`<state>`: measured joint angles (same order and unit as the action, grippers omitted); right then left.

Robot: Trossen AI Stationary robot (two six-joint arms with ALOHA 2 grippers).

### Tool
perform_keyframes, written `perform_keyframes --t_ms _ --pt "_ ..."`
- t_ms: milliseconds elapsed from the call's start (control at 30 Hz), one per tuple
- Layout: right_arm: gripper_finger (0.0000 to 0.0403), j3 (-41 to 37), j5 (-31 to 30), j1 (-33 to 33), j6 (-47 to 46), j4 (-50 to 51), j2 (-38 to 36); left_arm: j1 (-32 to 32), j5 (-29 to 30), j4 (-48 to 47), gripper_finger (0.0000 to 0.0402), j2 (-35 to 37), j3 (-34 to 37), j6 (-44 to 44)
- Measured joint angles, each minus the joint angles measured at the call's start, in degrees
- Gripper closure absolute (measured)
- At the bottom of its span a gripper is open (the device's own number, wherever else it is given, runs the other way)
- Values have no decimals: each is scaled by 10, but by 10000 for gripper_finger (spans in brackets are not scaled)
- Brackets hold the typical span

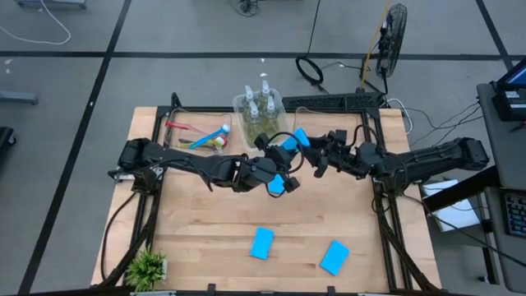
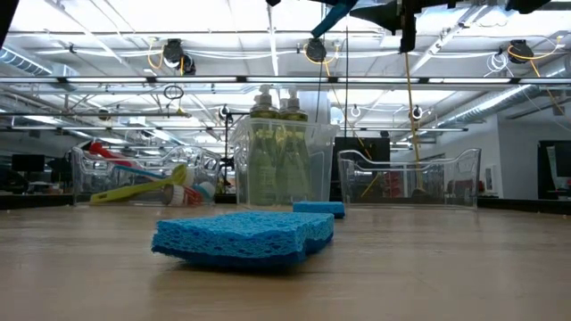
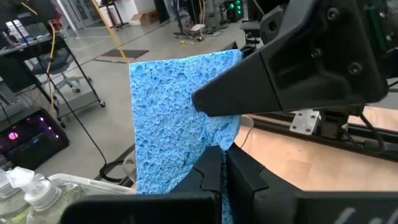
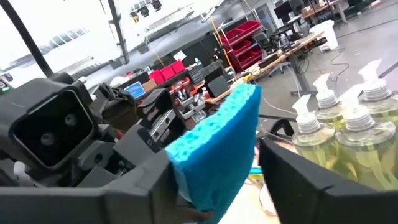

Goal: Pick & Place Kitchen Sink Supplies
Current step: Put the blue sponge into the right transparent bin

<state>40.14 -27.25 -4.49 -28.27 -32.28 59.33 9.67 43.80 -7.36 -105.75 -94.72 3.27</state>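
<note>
We see left tool [image 1: 289, 151] pressed tight, pinching porous blue sponge [image 1: 299, 138] upright above table [image 1: 205, 222], beside bottle bin [image 1: 258, 123]. Right tool [image 1: 311, 148] spread, its fingers flanking same sponge. Two flat blue sponges [image 1: 262, 242] lie on wooden table near front; clear pump bottles [image 1: 256, 105] stand in bin.

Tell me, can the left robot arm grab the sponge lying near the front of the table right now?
Probably not yet. The left gripper is shut on a blue sponge, which the right gripper is closing around in mid-air. The front sponge lies bare, with nothing in the way once the left gripper is free.
</note>
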Motion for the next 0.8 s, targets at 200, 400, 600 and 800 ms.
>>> perform_keyframes --t_ms 200,400,600,800 --pt "307 0 -12 0 0 -1 0 0 6 -6 399 0 0 1" --pt "391 0 -12 -6 16 -2 0 0 4 -6 399 0 0 8" --pt "397 0 -22 -6 28 3 -1 1 3 -6 358 0 0 8" --pt "400 0 -72 -4 71 57 -44 8 -1 -8 299 0 0 -13"
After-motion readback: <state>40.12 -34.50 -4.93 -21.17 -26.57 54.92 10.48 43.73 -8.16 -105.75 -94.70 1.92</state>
